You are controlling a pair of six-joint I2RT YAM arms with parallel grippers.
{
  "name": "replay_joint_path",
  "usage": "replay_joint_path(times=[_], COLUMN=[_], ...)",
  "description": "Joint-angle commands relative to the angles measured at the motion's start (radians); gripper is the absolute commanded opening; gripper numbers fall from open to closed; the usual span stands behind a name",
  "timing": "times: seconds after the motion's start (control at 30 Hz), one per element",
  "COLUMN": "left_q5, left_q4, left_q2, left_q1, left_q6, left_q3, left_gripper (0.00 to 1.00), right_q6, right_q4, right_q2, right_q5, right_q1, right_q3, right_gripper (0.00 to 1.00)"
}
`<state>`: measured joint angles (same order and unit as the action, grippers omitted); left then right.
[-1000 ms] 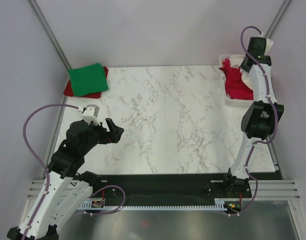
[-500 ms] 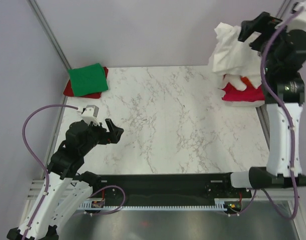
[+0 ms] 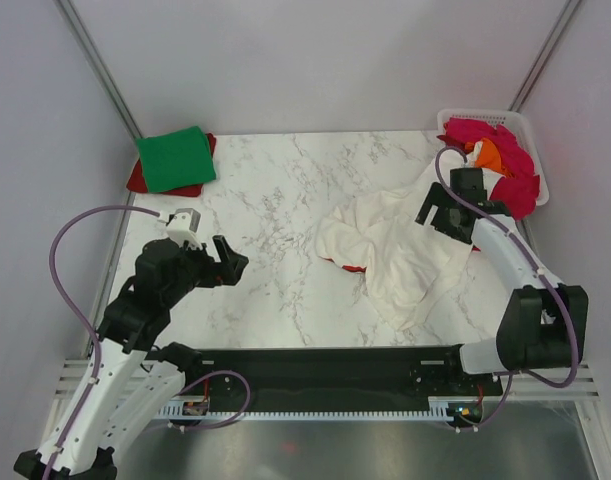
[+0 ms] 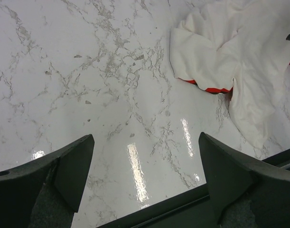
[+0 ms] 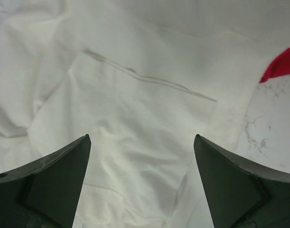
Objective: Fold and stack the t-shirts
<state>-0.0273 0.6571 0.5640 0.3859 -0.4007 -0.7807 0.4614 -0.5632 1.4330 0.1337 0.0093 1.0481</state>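
Note:
A large white t-shirt (image 3: 395,250) lies crumpled on the marble table right of centre, with a sliver of its red print (image 3: 350,267) showing at its near left edge. My right gripper (image 3: 437,215) hovers just over the shirt's far right part, open. In the right wrist view white cloth (image 5: 135,109) fills the space under my right gripper (image 5: 142,156), and nothing is between the fingers. My left gripper (image 3: 228,262) stands open over bare table at the left. Its wrist view shows the white t-shirt (image 4: 235,52) ahead to the right. A folded green t-shirt (image 3: 175,158) lies on a red one (image 3: 137,178) at the back left.
A white slatted basket (image 3: 525,122) at the back right corner holds magenta cloth (image 3: 510,170) and orange cloth (image 3: 488,155). Grey walls and metal frame posts close in the table. A black rail runs along the near edge (image 4: 182,206).
My right arm lifted the white t-shirt out of the basket, swung it down onto the table and let go, its jaws opening. The left arm stayed where it was.

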Motion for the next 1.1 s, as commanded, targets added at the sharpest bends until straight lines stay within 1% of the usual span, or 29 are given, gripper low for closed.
replay_joint_path(times=[0.0,0.07,0.13,0.2,0.27,0.37,0.5,0.67,0.73,0.87,0.97,1.07], left_q5=[-0.005,-0.014,-0.013,-0.008,-0.010,-0.013,-0.011,-0.006,-0.006,-0.006,-0.010,-0.014], left_q4=[-0.002,0.001,0.003,0.003,0.003,0.003,0.003,0.004,0.004,0.006,0.004,0.004], left_q2=[0.043,0.057,0.057,0.057,0.059,0.059,0.059,0.056,0.053,0.048,0.050,0.057], left_q1=[-0.002,-0.001,-0.001,-0.001,-0.001,-0.001,-0.001,-0.001,-0.001,-0.001,-0.001,-0.001], left_q6=[0.013,0.017,0.017,0.019,0.017,0.019,0.020,0.020,0.020,0.022,0.020,0.022], left_q3=[-0.029,-0.031,-0.031,-0.031,-0.031,-0.031,-0.031,-0.031,-0.031,-0.032,-0.032,-0.032], left_gripper=[0.98,0.98,0.98,0.98,0.98,0.98,0.98,0.98,0.98,0.98,0.98,0.98], right_q6=[0.023,0.031,0.043,0.071,0.106,0.138,0.163,0.175,0.187,0.212,0.223,0.223], right_q4=[0.100,0.100,0.103,0.147,0.158,0.151,0.138,0.122,0.091,0.037,0.029,0.042], right_q2=[-0.126,-0.125,-0.115,-0.114,-0.115,-0.124,-0.137,-0.132,-0.141,-0.247,-0.287,-0.263], right_q5=[-0.077,-0.083,-0.080,-0.124,-0.103,-0.065,-0.042,-0.025,-0.003,0.059,0.061,0.034], right_q1=[0.064,0.115,0.152,0.196,0.243,0.267,0.268,0.270,0.274,0.277,0.278,0.276], right_q3=[0.047,0.009,-0.069,-0.161,-0.204,-0.264,-0.322,-0.358,-0.362,-0.387,-0.414,-0.434], right_gripper=[0.98,0.98,0.98,0.98,0.98,0.98,0.98,0.98,0.98,0.97,0.93,0.86])
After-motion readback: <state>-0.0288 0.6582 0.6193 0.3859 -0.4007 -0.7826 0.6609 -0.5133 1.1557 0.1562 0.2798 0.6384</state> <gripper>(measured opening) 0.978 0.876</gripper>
